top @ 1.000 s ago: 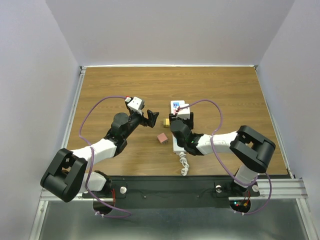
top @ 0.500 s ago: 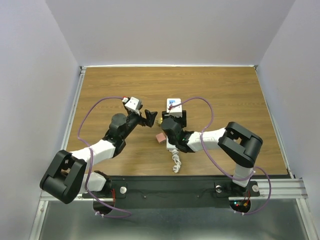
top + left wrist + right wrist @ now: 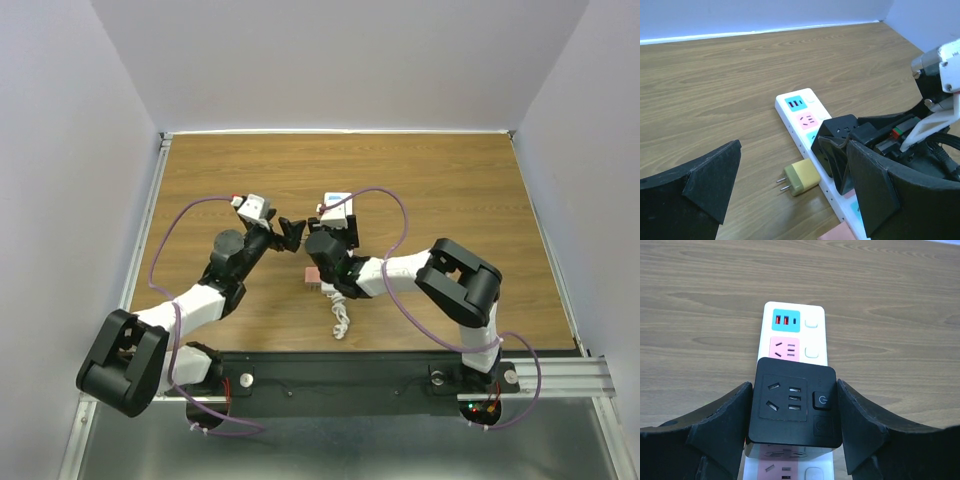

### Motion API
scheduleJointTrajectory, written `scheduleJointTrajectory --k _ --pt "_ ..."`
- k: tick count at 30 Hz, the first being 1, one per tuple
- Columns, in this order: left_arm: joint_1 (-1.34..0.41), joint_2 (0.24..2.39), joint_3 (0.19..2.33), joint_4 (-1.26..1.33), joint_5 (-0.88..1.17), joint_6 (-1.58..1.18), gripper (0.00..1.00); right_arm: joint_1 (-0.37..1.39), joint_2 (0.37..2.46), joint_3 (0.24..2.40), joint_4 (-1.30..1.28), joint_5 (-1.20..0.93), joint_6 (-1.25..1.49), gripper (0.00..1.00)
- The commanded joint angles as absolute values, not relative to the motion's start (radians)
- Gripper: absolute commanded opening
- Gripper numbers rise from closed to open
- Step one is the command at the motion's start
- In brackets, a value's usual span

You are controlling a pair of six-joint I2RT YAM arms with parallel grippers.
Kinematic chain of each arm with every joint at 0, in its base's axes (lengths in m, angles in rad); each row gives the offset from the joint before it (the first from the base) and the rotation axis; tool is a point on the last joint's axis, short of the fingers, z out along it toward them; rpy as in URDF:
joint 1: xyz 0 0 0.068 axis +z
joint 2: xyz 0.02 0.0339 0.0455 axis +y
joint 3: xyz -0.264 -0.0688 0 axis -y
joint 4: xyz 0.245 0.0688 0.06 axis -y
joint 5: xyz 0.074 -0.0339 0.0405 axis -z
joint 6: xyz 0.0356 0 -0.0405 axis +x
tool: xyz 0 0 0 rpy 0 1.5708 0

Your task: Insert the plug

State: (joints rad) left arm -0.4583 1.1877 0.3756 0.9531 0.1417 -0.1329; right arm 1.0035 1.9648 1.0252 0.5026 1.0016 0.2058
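From above, both arms have swung left over the last second: the right gripper (image 3: 338, 236) has carried the white power strip (image 3: 333, 201) leftward across the brown wood-grain surface (image 3: 450, 190), and the coiled white cord (image 3: 340, 318) has trailed along with it. The strip now lies close to the left gripper (image 3: 291, 232), and the small pink block (image 3: 312, 274) sits right against its left edge, where a gap showed a second ago. The left wrist view shows the left gripper (image 3: 792, 160) spread wide and holding nothing, its matte black wedge-shaped fingers (image 3: 710, 180) framing the yellow plug (image 3: 801, 178). That plug is a small rounded block with two metal pins, lying on its side on the surface just beside the strip's long edge, not inserted. The strip is smooth glossy plastic with teal and pink socket panels. In the right wrist view the right gripper (image 3: 794, 390) is closed around a black adapter cube (image 3: 795, 410), a finger pressed against each side. The cube is matte with rounded corners, socket slots and a square power button, and it sits on top of the strip in front of the pink panel.
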Motion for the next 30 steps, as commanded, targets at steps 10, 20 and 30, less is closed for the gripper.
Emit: scheduleJointTrajectory --k 10,20,30 --pt "-0.348 1.135 0.328 1.042 0.117 -0.242 0.98 1.088 2.255 0.969 0.038 0.727 0.305 0.00" --pt "-0.322 1.134 0.318 1.066 0.149 -0.261 0.98 1.098 2.292 0.994 0.008 0.726 0.327 0.00" --pt "-0.321 1.127 0.310 1.075 0.158 -0.250 0.98 1.068 2.290 0.980 0.009 0.776 0.434 0.00"
